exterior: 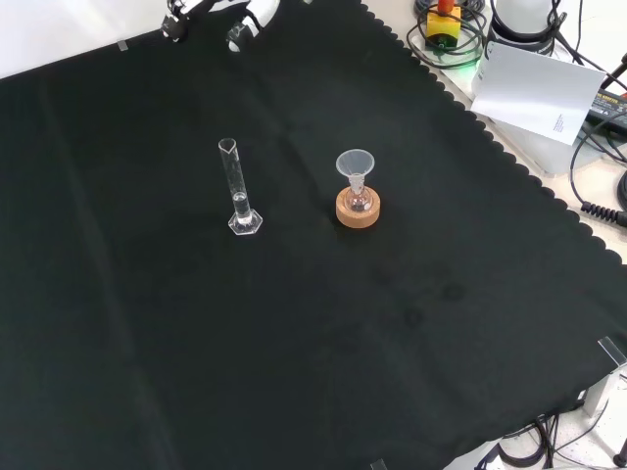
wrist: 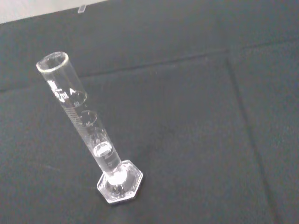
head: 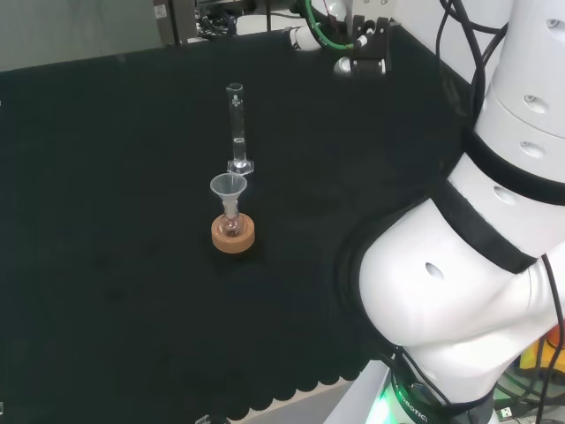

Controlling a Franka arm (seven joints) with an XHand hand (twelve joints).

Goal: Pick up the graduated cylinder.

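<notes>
**Cylinder upright, untouched**

Head view: graduated cylinder upright on black cloth, just behind a funnel in a small flask on a cork ring.

Front view: cylinder left of the flask; hand at top edge, well apart, holding nothing, finger spread impossible to tell.

Wrist view: cylinder standing free on its hexagonal base.
</notes>
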